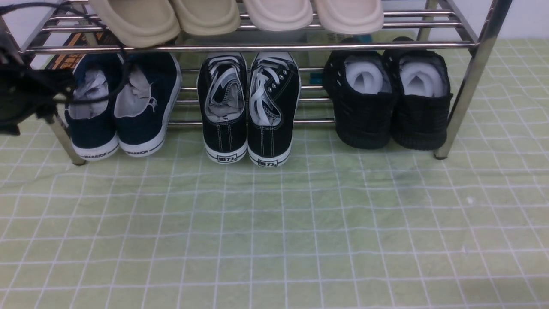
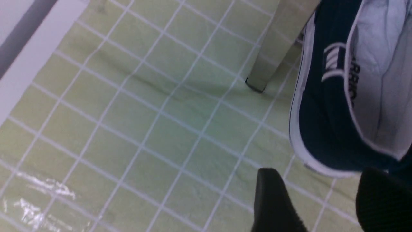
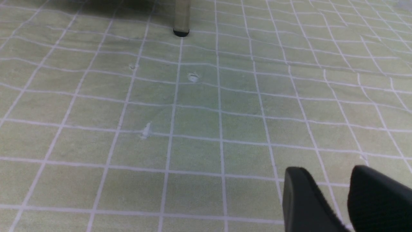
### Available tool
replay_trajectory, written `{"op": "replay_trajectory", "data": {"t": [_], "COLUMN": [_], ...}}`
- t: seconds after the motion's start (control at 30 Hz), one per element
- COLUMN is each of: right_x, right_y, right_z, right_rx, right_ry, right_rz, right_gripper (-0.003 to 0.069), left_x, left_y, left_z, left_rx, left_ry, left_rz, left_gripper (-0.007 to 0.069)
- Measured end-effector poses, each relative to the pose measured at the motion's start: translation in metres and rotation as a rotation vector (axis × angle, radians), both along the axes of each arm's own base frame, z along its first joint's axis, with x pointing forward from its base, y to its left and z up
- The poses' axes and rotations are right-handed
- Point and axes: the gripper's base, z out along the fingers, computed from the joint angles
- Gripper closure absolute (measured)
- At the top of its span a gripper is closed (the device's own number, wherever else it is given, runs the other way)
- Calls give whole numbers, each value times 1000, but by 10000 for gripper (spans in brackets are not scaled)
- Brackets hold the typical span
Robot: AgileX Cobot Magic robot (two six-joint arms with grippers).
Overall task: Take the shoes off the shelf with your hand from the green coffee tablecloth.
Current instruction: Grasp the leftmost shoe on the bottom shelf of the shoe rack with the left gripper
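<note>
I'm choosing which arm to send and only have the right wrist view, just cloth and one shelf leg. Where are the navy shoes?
Observer: The navy shoes stand at the left end of the shelf, under its upper tier, heels toward the robot.
Operator: Is the left claw near them?
Observer: Yes, the left claw hangs open beside but well above one navy shoe's sole, holding nothing.
Operator: What neighbours them?
Observer: Just to their right stand black lace-up sneakers, apart from them.
</note>
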Motion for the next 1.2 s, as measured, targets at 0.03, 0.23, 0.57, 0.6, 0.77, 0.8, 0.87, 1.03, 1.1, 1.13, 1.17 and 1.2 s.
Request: {"op": "replay_trajectory", "data": {"t": [0.03,0.23,0.57,0.6,0.77,0.8,0.87,1.03,1.1,1.13,1.17,1.2], "right_x": [0,0,0,0,0,0,0,0,0,0,0,0], "right_y": [0,0,0,0,0,0,0,0,0,0,0,0], "right_z": [0,0,0,0,0,0,0,0,0,0,0,0], "right_rx": [0,0,0,0,0,0,0,0,0,0,0,0], "right_ry": [0,0,0,0,0,0,0,0,0,0,0,0], "right_rz": [0,0,0,0,0,0,0,0,0,0,0,0], "right_gripper": [421,421,421,421,421,421,421,421,421,421,421,421], "left_x": [8,35,57,57,67,69,70,73,73,73,73,73], "left_y": [0,-1,-3,-3,-2,-2,-1,1,1,1,0,0], "left_z": [-2,-20,-43,-43,-60,-62,-65,-69,-69,-69,-69,-69], "left_rx": [0,43,69,69,118,119,121,118,110,108,107,107], "left_ry": [-4,-39,-80,-80,-62,-61,-60,-74,-78,-79,-78,-79], "left_rz": [-2,-48,-109,-109,-142,-141,-129,-86,-74,-74,-73,-73], "left_gripper": [220,211,211,211,232,244,268,393,470,505,553,553]}}
